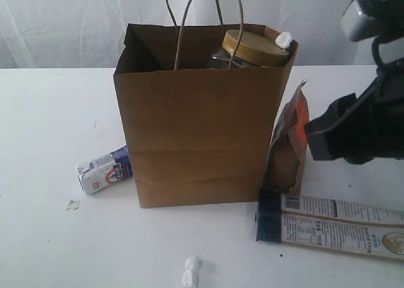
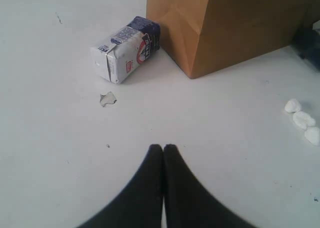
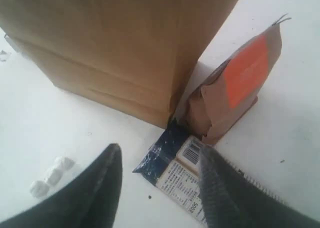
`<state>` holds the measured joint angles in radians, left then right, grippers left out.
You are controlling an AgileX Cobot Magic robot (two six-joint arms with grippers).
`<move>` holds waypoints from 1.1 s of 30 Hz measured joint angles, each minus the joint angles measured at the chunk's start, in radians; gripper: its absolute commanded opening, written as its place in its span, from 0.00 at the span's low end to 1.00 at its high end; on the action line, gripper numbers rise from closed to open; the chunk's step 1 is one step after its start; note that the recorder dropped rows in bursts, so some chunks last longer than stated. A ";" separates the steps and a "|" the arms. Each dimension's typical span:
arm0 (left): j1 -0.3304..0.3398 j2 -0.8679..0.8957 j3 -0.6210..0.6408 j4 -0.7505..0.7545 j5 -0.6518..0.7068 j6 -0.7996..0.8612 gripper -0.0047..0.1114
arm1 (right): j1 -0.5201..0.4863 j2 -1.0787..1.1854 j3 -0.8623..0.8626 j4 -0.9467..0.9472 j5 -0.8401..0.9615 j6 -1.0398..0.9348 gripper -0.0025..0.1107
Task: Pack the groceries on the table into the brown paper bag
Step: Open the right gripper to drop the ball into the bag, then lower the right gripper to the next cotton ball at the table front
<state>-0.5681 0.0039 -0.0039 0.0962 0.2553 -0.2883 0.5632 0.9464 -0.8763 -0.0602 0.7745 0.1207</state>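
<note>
The brown paper bag (image 1: pixel 196 136) stands upright on the table (image 1: pixel 44 124). A gold-lidded clear jar (image 1: pixel 254 47) rises out of its open top. A small white-blue carton (image 1: pixel 104 170) lies on its side by the bag's left foot. A brown-orange pouch (image 1: pixel 291 143) leans against the bag's right side. In front of the pouch lies the long white-blue packet (image 1: pixel 328 223). My right gripper (image 3: pixel 159 155) hangs open above the packet's dark end (image 3: pixel 172 160), holding nothing. My left gripper (image 2: pixel 163 147) is shut and empty over bare table, short of the carton (image 2: pixel 125 54).
Small white lumps (image 1: pixel 191 270) lie near the table's front edge, and one sits on the bag's rim (image 1: pixel 283 40). A torn scrap (image 1: pixel 73 204) lies in front of the carton. My right arm (image 1: pixel 372 124) fills the right edge of the exterior view.
</note>
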 measured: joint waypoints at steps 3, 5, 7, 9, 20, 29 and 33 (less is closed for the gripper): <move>0.000 0.000 0.000 0.000 0.000 0.000 0.04 | 0.000 0.000 0.027 0.000 -0.003 -0.027 0.42; 0.000 0.000 0.000 0.000 0.000 0.000 0.04 | 0.000 0.000 0.039 0.003 -0.003 -0.045 0.42; 0.000 0.000 0.000 0.000 0.000 0.000 0.04 | 0.000 0.010 0.046 0.016 -0.003 -0.067 0.42; 0.000 0.000 0.000 0.000 0.000 0.000 0.04 | 0.000 0.024 0.048 0.040 -0.004 -0.096 0.42; 0.000 0.000 0.000 0.000 0.000 0.000 0.04 | 0.006 0.189 0.048 0.219 -0.009 -0.286 0.42; 0.000 0.000 0.000 0.000 0.000 0.000 0.04 | 0.131 0.281 0.048 0.285 -0.017 -0.419 0.42; 0.000 0.000 0.000 0.000 0.000 0.000 0.04 | 0.198 0.318 0.048 0.257 -0.050 -0.422 0.42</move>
<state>-0.5681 0.0039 -0.0039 0.0962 0.2553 -0.2883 0.7611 1.2646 -0.8281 0.1973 0.7248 -0.3012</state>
